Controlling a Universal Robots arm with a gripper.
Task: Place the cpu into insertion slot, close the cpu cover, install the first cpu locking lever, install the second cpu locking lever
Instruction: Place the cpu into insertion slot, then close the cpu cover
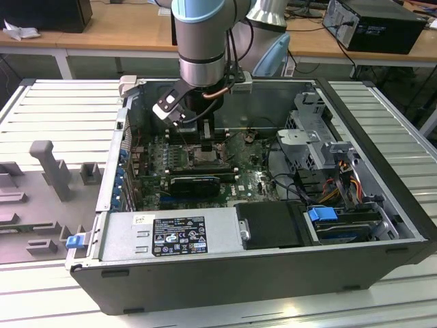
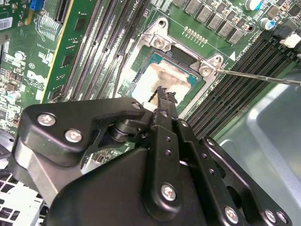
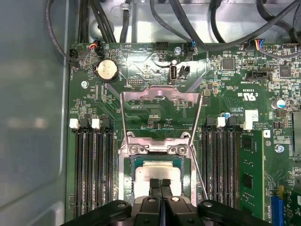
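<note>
Bkgd: wooden desks behind, and a ribbed metal bench (image 1: 41, 109) carrying an open PC case (image 1: 273, 273) lying on its side. The arm (image 1: 201, 41) reaches down into the case over the green mobo (image 3: 225, 94). In both wrist views the claw (image 3: 161, 182) (image 2: 164, 96) is closed, fingertips pressed together w/ nothing between them, tips right over the cpu (image 3: 157, 169) (image 2: 162, 77); can't tell if they touch it. Cpu lies flat inside the insertion slot (image 3: 124, 188), pale metal top up. The cpu cover (image 3: 160, 92) is flipped open, swung back off the slot toward the coin battery (image 3: 106, 70), not over the chip. A thin locking lever (image 2: 258, 75) sticks out unlatched beside the slot. Black memory slots (image 3: 91, 169) flank the slot on both sides.
</note>
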